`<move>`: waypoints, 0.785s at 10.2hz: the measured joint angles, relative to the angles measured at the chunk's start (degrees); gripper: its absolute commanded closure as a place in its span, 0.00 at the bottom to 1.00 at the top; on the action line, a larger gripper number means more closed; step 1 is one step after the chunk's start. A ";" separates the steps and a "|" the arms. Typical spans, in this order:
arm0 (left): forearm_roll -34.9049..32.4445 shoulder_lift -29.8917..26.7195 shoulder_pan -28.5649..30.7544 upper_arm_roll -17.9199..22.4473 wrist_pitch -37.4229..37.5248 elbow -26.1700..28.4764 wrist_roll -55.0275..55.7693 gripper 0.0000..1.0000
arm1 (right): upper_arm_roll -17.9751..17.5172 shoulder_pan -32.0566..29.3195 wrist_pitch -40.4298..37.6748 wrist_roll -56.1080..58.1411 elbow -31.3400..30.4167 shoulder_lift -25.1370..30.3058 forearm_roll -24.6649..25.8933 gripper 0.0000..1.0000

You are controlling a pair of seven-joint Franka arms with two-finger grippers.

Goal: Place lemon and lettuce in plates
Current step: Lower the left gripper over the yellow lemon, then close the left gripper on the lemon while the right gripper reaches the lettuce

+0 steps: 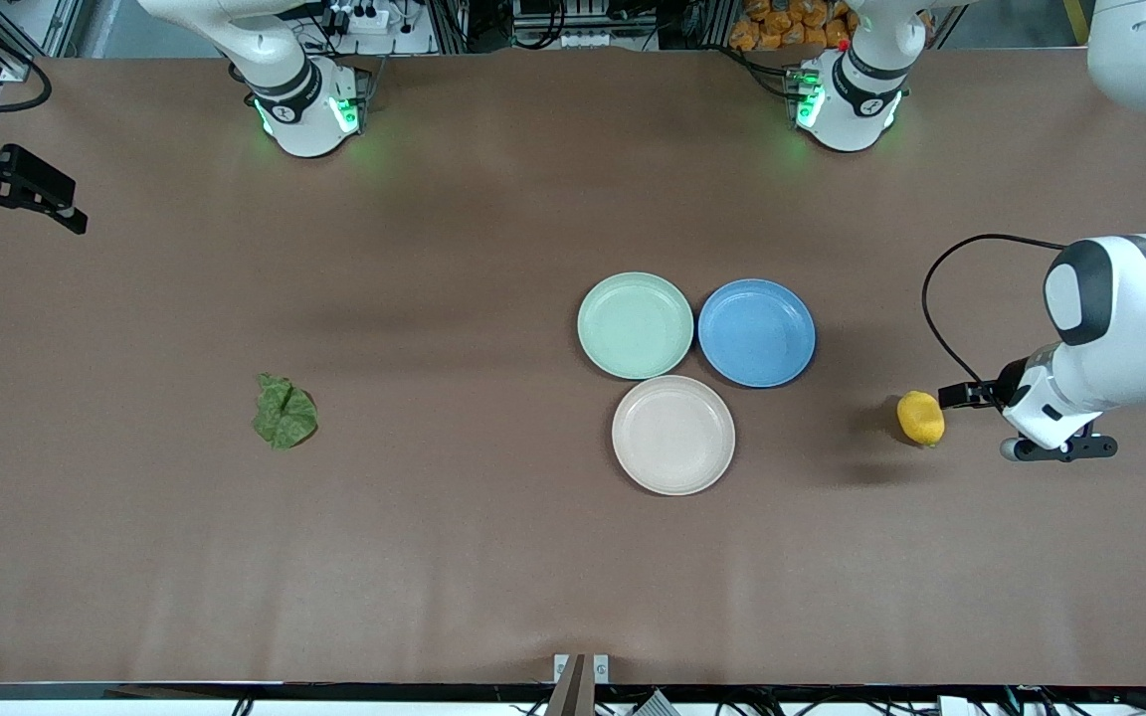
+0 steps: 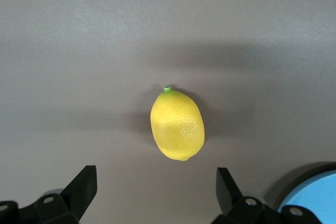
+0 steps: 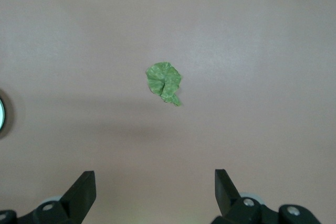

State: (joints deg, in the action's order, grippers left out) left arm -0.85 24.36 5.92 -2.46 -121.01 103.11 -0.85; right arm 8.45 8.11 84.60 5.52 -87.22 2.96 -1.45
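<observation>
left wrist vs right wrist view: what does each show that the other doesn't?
Only the left wrist view: the lemon lying on the table ahead of the open left gripper, plus an edge of the blue plate. Only the right wrist view: the lettuce, ahead of the open right gripper, and a sliver of the mint green plate. Both: brown table.

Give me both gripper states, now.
Left gripper: open, empty, beside the lemon.
Right gripper: open, empty, up at the right arm's end, lettuce in its view.
</observation>
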 measured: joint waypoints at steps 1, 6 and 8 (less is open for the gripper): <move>0.00 0.50 0.08 0.02 -0.69 0.12 0.01 0.00 | -0.12 0.03 0.00 0.00 0.01 0.00 0.00 0.00; 0.00 1.41 0.12 0.02 -2.60 0.86 0.01 0.00 | -0.36 0.09 -0.02 0.00 0.07 0.00 -0.61 0.00; 0.00 1.47 0.12 0.02 -2.68 0.97 0.24 0.00 | -0.36 0.09 -0.04 0.00 0.07 0.00 -0.62 0.00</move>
State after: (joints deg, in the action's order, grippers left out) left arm -0.85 25.83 6.04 -2.43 -123.69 104.08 -0.61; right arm 8.10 8.21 84.56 5.51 -87.15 2.96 -2.07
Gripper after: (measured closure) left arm 0.000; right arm 0.000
